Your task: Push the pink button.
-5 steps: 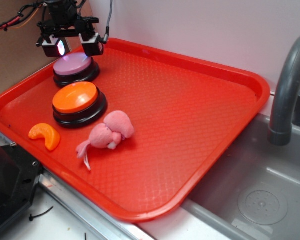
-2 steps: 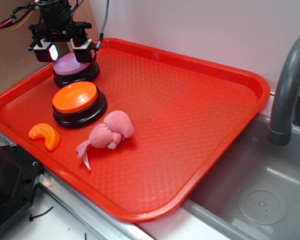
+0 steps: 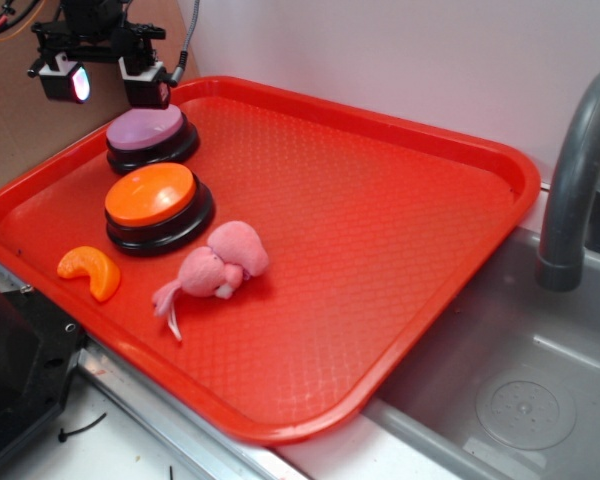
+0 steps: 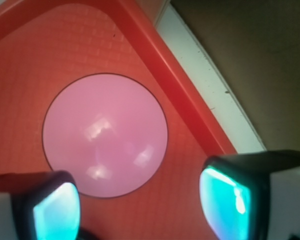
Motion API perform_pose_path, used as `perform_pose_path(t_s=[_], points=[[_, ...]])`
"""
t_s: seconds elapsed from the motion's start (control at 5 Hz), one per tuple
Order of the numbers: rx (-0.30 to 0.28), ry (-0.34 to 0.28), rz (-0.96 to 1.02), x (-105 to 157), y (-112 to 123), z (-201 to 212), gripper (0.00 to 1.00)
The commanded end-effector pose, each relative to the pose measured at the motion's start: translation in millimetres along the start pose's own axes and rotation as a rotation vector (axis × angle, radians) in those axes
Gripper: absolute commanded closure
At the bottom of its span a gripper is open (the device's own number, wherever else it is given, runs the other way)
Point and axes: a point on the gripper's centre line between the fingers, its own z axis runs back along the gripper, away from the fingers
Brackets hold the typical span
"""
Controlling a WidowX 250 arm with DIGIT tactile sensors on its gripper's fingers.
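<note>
The pink button (image 3: 147, 128) has a pale lilac dome on a black base and sits at the far left corner of the red tray (image 3: 380, 250). My gripper (image 3: 105, 85) hangs open above and slightly behind it, not touching it, with nothing between its fingers. In the wrist view the pink button (image 4: 105, 135) fills the middle. The gripper (image 4: 140, 210) shows at the bottom edge, its two pads (image 4: 225, 200) wide apart over bare tray beside the button.
An orange-topped button (image 3: 152, 200) stands just in front of the pink one. A pink plush toy (image 3: 215, 268) and an orange slice (image 3: 90, 270) lie nearer the tray's front. A grey sink (image 3: 520, 390) with its faucet (image 3: 570, 190) is at the right.
The gripper has risen off the pink button and drifted left and back, towards the tray's corner. It stays open. The button and other objects have not moved.
</note>
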Motion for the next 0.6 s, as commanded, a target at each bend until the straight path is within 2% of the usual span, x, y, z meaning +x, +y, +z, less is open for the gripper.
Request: perform_pose_path(t_s=[0.0,0.4], points=[[-0.042,-0.092,0.015,4.3,7.4,37.6,0.0],[-0.058,-0.083,0.009,1.1,5.4,46.2,0.0]])
